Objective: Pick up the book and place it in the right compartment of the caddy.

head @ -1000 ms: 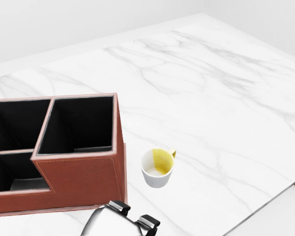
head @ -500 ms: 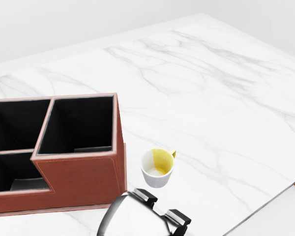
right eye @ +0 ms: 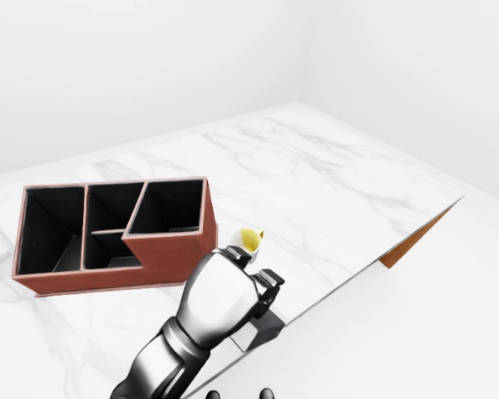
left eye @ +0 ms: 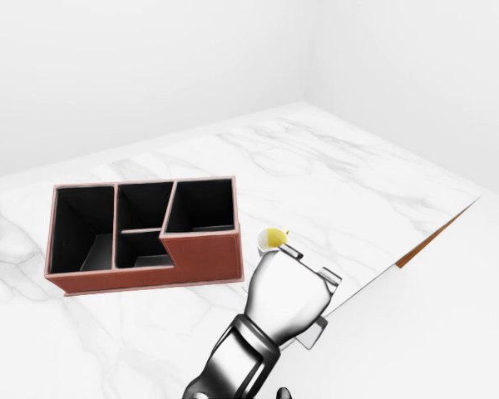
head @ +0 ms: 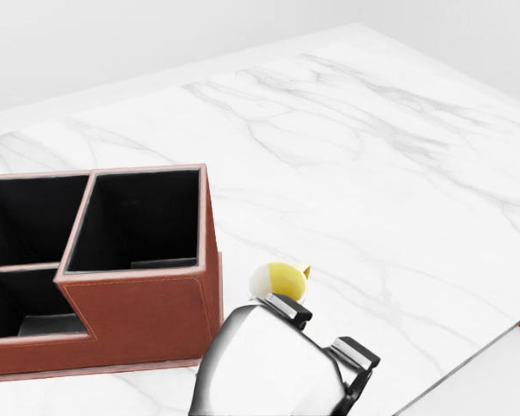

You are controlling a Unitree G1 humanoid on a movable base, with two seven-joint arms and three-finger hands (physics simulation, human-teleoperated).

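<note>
The brown leather caddy (left eye: 150, 270) stands on the white marble table, and its right compartment (left eye: 201, 204) shows dark and empty. A chrome hand, which I take for my left hand (left eye: 287, 287) since its arm rises from the lower left, hovers just right of the caddy's near corner. It covers only the lower part of the yellow-lined mug (head: 277, 279). Its back faces the cameras and its two black fingertips show at the front. A flat grey slab (right eye: 258, 328) pokes out under the hand at the table edge; I cannot tell if it is the book. My right hand does not show.
The marble table (left eye: 333, 174) stretches up and right of the caddy. Its edge (left eye: 432, 237) runs diagonally at the right, with a brown underside strip (right eye: 416, 237). The caddy's left and middle compartments (left eye: 81, 229) look dark.
The chrome hand has risen from the head view's bottom edge and moved up and right, now covering the lower part of the mug. Caddy and camera have not moved.
</note>
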